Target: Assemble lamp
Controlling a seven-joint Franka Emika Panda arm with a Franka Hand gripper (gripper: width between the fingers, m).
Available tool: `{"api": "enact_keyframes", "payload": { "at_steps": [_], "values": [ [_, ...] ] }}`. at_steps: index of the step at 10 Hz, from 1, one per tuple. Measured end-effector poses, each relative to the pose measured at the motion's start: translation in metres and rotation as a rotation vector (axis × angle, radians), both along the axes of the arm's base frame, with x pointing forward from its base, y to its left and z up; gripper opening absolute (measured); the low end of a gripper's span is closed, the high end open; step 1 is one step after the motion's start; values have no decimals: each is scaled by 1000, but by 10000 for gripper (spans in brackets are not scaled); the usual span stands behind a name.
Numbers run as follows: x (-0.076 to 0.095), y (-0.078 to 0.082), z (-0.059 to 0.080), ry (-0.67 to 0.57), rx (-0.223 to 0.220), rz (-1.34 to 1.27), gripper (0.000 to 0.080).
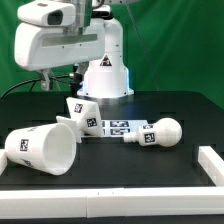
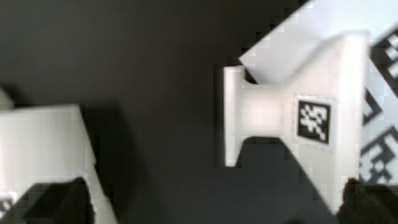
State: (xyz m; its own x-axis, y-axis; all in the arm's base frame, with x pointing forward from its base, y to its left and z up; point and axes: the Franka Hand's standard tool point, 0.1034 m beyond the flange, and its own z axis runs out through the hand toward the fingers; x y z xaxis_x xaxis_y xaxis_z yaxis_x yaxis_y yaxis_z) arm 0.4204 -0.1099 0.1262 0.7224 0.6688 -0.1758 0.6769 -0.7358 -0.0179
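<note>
The gripper [image 2: 199, 205] is hovering over the black table [image 1: 150, 105] with its fingers [image 2: 45, 205] spread apart, gripping nothing. The lamp's shade [image 1: 45, 148] is lying on its side with the small base [image 1: 80, 110] sitting just beside its rim. The bulb [image 1: 160, 134] is resting (stem pointing toward the marker board [image 1: 115, 127]) further to the exterior view's right.

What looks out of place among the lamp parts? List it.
All three parts are down, none upright: the shade lies on its side at the exterior view's left, the base sits tipped beside it, and the bulb lies flat toward the exterior view's right. No breakage shows.
</note>
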Motion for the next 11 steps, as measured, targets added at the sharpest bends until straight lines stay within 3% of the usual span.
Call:
{"api": "enact_keyframes", "payload": {
  "at_steps": [4,6,7,10,11],
  "values": [
    [2,0,0,-34,-31,-236,699],
    [13,-5,-2,-11,-27,-536,699],
    [24,-5,-5,2,-14,-659,699],
    [32,9,-15,147,123,-1092,699],
    [34,9,-15,142,118,-1126,699]
  ]
}}
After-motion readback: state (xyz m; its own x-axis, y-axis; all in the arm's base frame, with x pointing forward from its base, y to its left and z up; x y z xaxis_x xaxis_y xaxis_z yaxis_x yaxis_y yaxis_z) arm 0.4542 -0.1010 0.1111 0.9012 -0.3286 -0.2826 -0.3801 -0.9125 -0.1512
